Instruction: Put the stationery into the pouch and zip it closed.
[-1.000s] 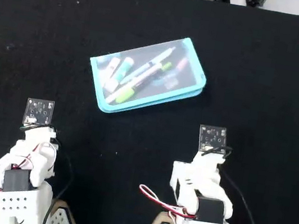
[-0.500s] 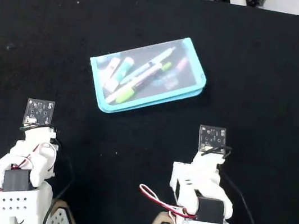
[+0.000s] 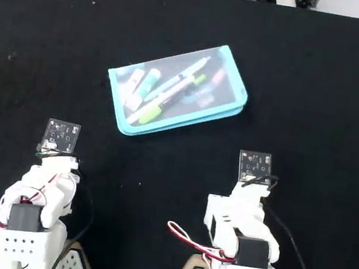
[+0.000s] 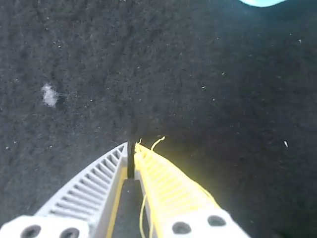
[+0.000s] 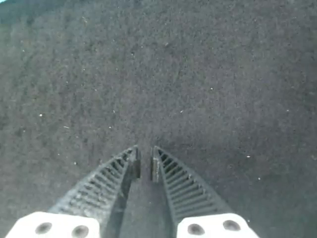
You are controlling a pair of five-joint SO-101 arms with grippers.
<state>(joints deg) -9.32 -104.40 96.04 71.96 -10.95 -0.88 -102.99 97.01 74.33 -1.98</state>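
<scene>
A teal pouch [image 3: 177, 90] with a clear face lies flat and slanted on the black table, in the middle toward the far side. Several pens and highlighters [image 3: 165, 93] show inside it through the clear face. I cannot tell how its zipper stands. Both arms sit folded at the near edge, well short of the pouch. My left gripper [image 4: 132, 148] is shut on nothing, low over bare cloth, and a sliver of the pouch [image 4: 262, 2] shows far beyond it. My right gripper [image 5: 145, 159] is shut and holds nothing, also over bare cloth.
The left arm [image 3: 50, 175] and the right arm [image 3: 244, 209] stand side by side on their bases at the table's near edge. Black cloth [image 3: 322, 96] covers the table all around the pouch. A small white fleck [image 4: 49, 94] lies on the cloth.
The left arm's wrist has swung a little to the right. The right arm and the pouch have not moved.
</scene>
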